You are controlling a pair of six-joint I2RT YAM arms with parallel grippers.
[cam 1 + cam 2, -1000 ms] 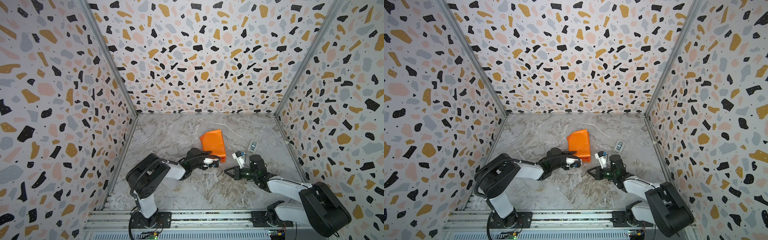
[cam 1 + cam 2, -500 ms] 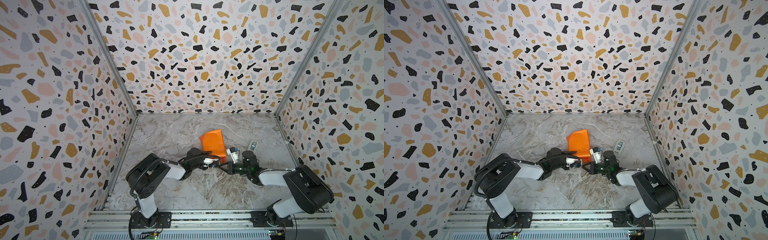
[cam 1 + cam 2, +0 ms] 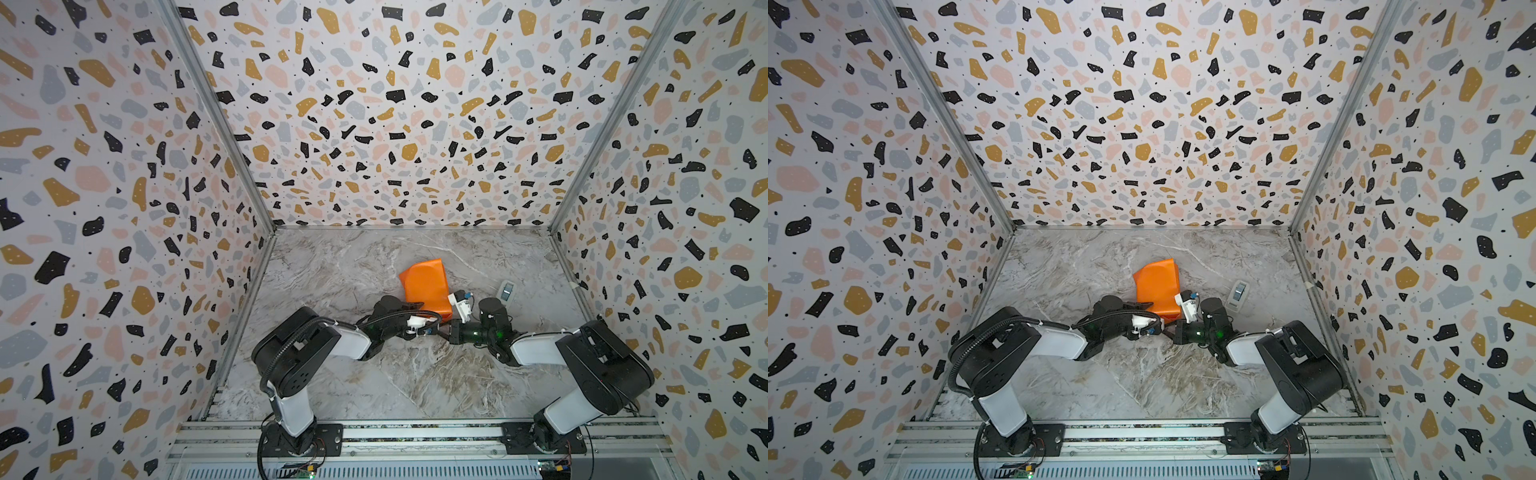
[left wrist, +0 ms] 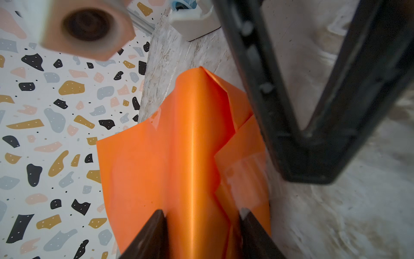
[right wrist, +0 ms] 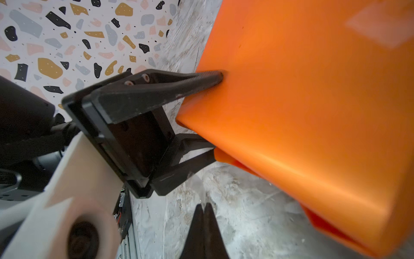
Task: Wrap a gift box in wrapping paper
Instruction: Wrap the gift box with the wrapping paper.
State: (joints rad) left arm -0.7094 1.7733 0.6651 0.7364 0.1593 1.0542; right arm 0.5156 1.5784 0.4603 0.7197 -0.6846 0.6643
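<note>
The wrapping paper (image 3: 426, 286), orange side out, is folded round the gift box, which it hides completely. In both top views the bundle (image 3: 1158, 286) sits mid-table, tilted up. My left gripper (image 4: 202, 220) is part open round its near edge, one finger (image 5: 201, 78) on each face. Glossy clear patches show on the paper (image 4: 246, 170). My right gripper (image 5: 204, 206) is shut, low over the table just beside the bundle's near corner (image 3: 448, 332). A faint clear sliver shows at its tips; I cannot tell what it is.
A small grey-white device (image 3: 507, 291) lies on the marble table to the right of the bundle. Speckled walls close in the left, back and right. A metal rail (image 3: 415, 432) with both arm bases runs along the front edge.
My right arm has swung in from the right until its shut tips are next to the bundle and my left gripper. The left arm and the bundle have stayed put.
</note>
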